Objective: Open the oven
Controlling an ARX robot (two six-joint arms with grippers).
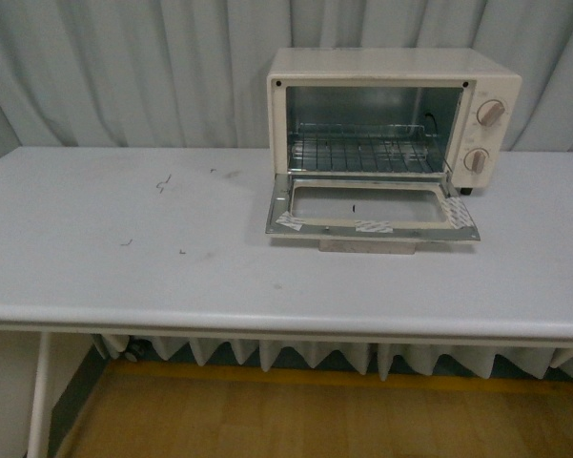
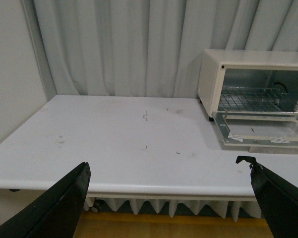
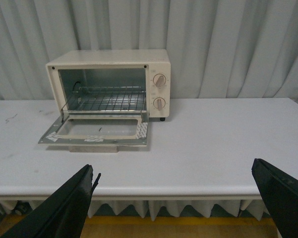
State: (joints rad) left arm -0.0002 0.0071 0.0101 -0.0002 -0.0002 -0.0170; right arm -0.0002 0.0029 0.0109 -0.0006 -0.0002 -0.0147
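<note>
The oven (image 1: 391,119) stands at the counter's (image 1: 124,258) back edge, toward the right, its door (image 1: 372,208) dropped flat, so the opening looks done. Both tools hang off the front edge, the left tool (image 2: 168,198) and right tool (image 3: 176,198) with fingers spread apart, holding nothing. Only the wrist views show them; the front view shows neither arm.

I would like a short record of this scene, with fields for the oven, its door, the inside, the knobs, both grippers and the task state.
oven: cream-white, on the white table, in front of a grey curtain
door: folded fully down, lying flat
inside: wire rack, nothing on it
knobs: two, on the front panel, upper knob and lower knob
left gripper: open, holding nothing, away from the oven
right gripper: open, holding nothing, away from the oven
task state: oven appears open
</note>
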